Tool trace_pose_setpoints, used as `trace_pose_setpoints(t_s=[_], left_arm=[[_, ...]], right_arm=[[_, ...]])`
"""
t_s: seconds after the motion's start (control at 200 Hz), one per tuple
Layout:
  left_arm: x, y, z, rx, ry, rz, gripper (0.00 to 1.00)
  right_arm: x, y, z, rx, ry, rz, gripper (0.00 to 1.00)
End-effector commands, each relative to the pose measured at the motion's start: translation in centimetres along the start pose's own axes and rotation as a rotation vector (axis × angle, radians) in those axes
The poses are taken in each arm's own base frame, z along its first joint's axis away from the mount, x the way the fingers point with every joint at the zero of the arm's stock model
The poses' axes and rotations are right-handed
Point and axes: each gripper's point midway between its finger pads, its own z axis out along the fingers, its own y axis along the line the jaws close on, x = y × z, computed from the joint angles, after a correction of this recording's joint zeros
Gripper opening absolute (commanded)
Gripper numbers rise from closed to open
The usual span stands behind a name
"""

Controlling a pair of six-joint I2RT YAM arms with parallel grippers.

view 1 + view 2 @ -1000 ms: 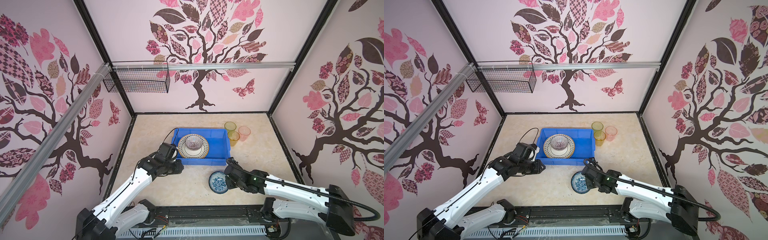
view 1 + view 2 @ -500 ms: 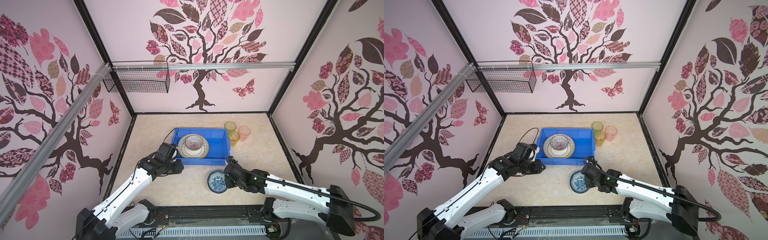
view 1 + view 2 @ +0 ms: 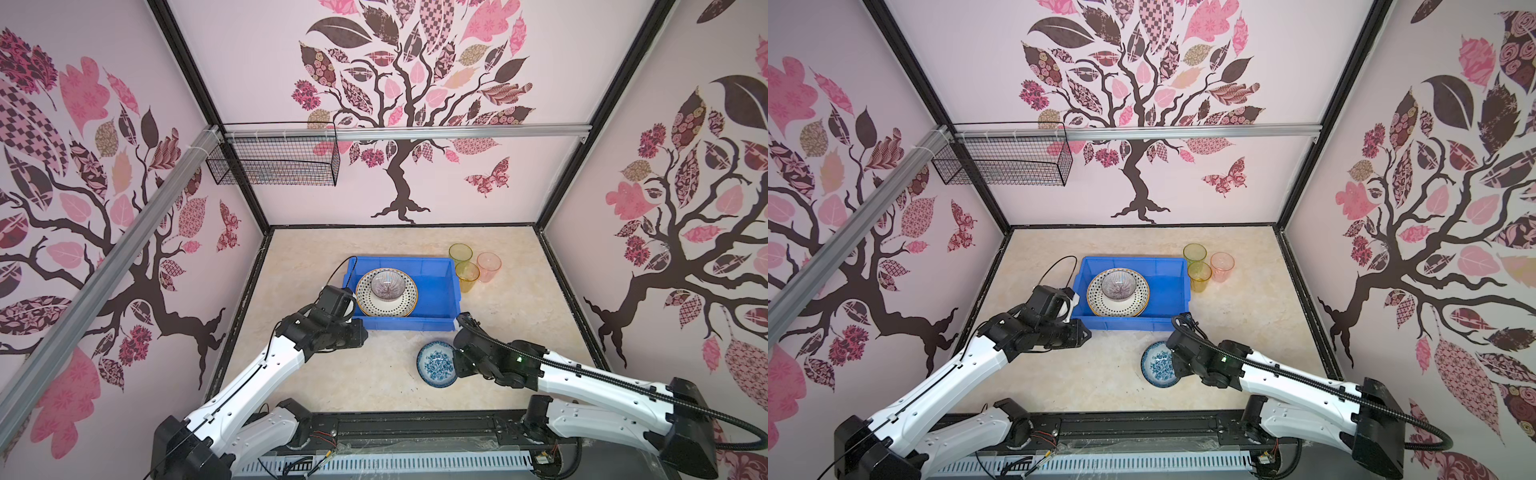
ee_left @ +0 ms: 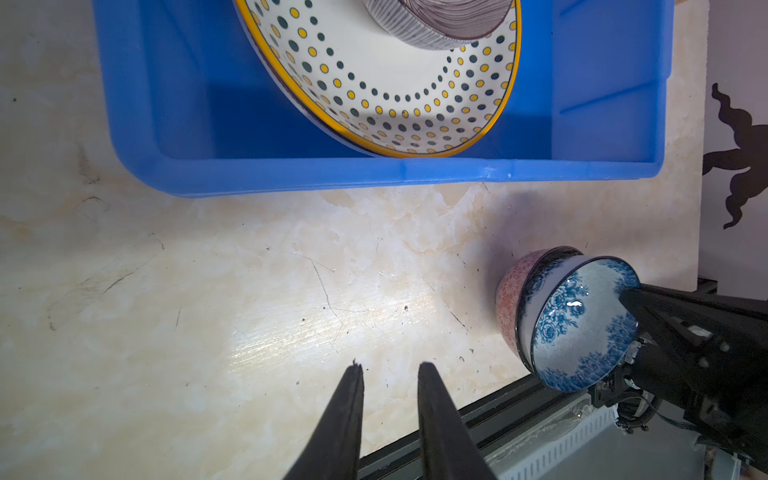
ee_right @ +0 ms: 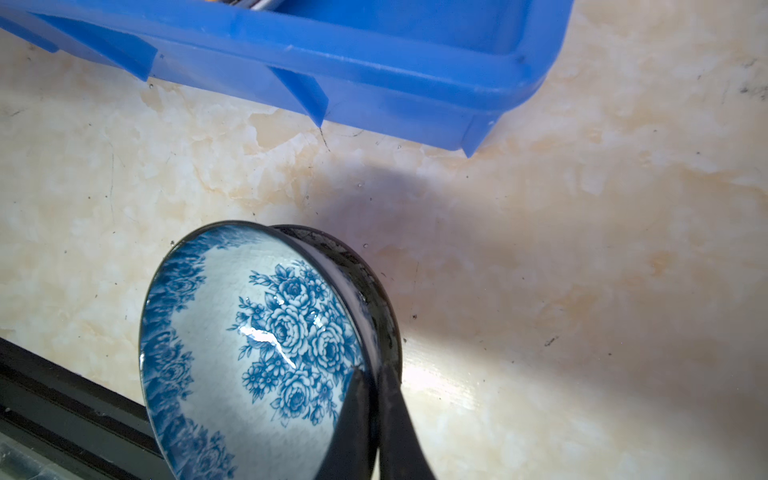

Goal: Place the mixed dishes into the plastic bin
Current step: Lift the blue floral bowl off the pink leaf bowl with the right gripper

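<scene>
I am pinching the flowered bowl (image 5: pixel 257 353) by its rim in my right claw (image 5: pixel 372 374) near the bin (image 5: pixel 374 62); my left claw (image 4: pixel 390 368) is hovering slightly spread.

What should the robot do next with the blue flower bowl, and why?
Probably lift the bowl higher: the right jaws are shut on its rim, it is tilted, and it must clear the wall of the bin ahead.

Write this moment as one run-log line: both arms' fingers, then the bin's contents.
left fingers: open, empty | right fingers: shut on blue floral bowl rim | bin: dotted plate, striped bowl | cups: outside
</scene>
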Motion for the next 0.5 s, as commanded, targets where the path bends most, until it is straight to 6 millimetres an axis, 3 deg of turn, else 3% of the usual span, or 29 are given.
trace_pose_setpoints(t_s=[0.0,0.495], left_arm=[[0.4,0.1,0.4,0.01,0.004,-0.002,0.27],[-0.3,-0.1,-0.3,0.008,-0.031,-0.009,0.27]], right_arm=[[-1.2,0.6,-1.1,-0.034,-0.048,0.03,0.0],[-3.2,1.3,-3.3,-0.089,-0.133,0.059,0.0]])
